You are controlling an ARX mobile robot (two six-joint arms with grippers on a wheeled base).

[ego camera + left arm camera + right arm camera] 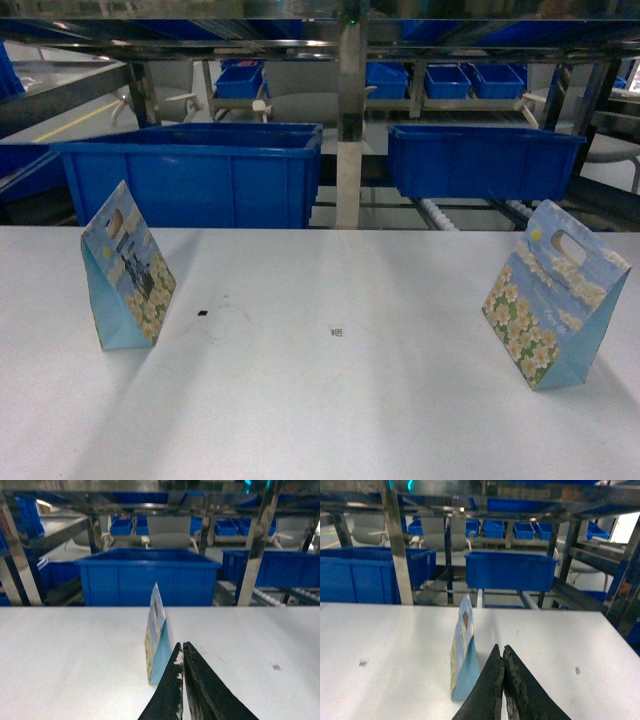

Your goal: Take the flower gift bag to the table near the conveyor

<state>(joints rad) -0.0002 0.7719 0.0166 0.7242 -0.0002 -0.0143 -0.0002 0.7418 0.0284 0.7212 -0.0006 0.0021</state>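
Observation:
Two flower gift bags stand upright on the white table (pixel 330 400). One bag (pixel 125 270) is at the left, the other (pixel 555 295) at the right; both are light blue with white flowers and a cut-out handle. In the left wrist view the left bag (pixel 156 635) stands edge-on just ahead of and left of my left gripper (pixel 182 645), which is shut and empty. Seen from the right wrist, the right bag (pixel 463 650) stands just left of my right gripper (pixel 501 648), also shut and empty. The conveyor (pixel 440 213) with white rollers runs behind the table. Neither gripper shows in the head view.
Two big blue bins (pixel 200 175) (pixel 482 160) sit on the rack right behind the table's far edge. A steel post (pixel 349 120) stands between them. Smaller blue bins (pixel 445 80) line a farther shelf. Small dark specks (pixel 337 331) mark the tabletop.

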